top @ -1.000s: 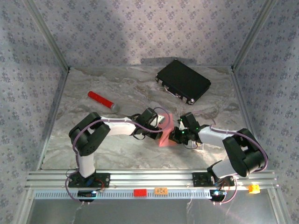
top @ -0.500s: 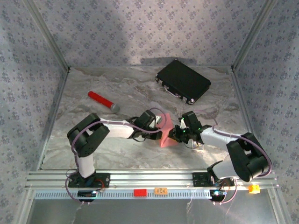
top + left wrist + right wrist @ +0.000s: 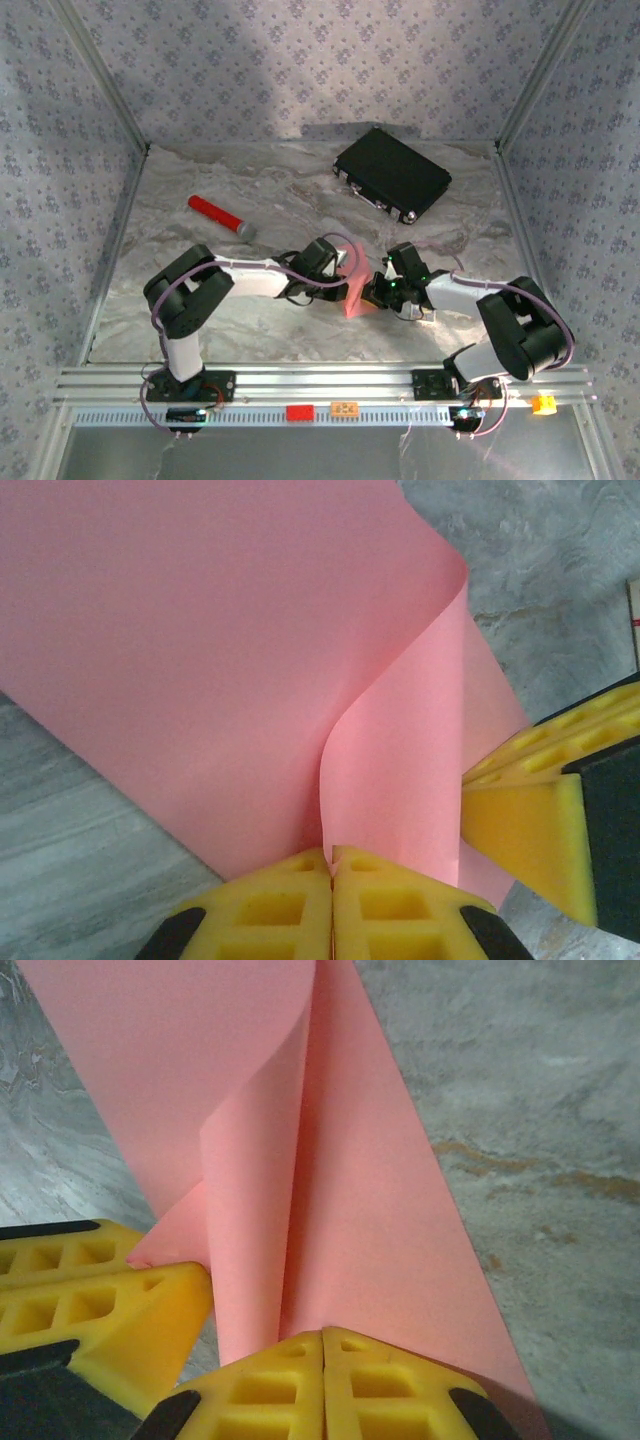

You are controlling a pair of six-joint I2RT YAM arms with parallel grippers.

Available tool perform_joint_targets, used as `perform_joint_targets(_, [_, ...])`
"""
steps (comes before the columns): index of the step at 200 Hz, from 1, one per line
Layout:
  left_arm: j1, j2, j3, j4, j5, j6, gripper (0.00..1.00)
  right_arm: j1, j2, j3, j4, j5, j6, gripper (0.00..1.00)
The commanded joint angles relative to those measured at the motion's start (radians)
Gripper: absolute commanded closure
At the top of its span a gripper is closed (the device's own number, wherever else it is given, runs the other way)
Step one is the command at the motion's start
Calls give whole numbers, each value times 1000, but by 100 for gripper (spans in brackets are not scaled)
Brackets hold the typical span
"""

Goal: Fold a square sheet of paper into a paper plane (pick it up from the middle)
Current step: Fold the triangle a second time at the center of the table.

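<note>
Now the right end effector [image 3: 322, 1360] has just tightened back onto the square sheet of paper [image 3: 200, 660] beside the left end effector [image 3: 332, 880], which stays clamped on it, so the lifted sheet bows into a centre fold above the near middle of the tabletop [image 3: 260, 200], ready for creasing.

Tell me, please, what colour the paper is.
The paper is plain salmon pink, shown best in the left wrist view.
</note>
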Motion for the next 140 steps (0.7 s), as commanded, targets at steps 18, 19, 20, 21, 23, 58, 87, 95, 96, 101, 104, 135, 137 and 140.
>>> perform_joint_targets(18, [-6,-17,58,-93,-42,81,93,-7,22,-8,-90,69,-23,91])
perform_joint_targets(19, [-6,-17,58,-93,-42,81,92,-7,22,-8,-91,69,-25,91])
perform_joint_targets(20, [-5,-16,58,-94,-42,82,93,-7,23,-8,-90,69,-25,91])
perform_joint_targets(21, [-5,-16,58,-94,-43,83,93,-6,23,-8,-91,69,-25,91])
perform_joint_targets(23, [-5,-15,58,-94,-42,84,93,-7,23,-7,-89,68,-25,91])
perform_joint_targets(58, [-6,-9,54,-89,-44,88,93,-8,22,-7,-88,60,-28,91])
perform_joint_targets(87, [-6,-4,55,-92,-41,89,92,-9,22,-7,-85,56,-29,91])
perform_joint_targets(95, [-6,-4,53,-91,-41,88,92,-9,23,-6,-86,55,-28,91])
perform_joint_targets(96, [-6,-4,52,-91,-41,88,92,-9,22,-6,-85,55,-29,91])
perform_joint_targets(101, [-6,-2,52,-91,-41,89,92,-8,21,-6,-85,53,-28,91])
perform_joint_targets(104, [-7,-2,52,-91,-41,89,92,-9,21,-6,-84,53,-28,91])
perform_joint_targets(135, [-5,11,54,-89,-41,91,92,-9,22,-6,-81,52,-27,91])
perform_joint_targets(137, [-7,12,54,-90,-41,91,92,-9,22,-6,-81,52,-26,91])
perform_joint_targets(140, [-6,14,54,-91,-40,91,92,-8,21,-6,-82,51,-27,91])
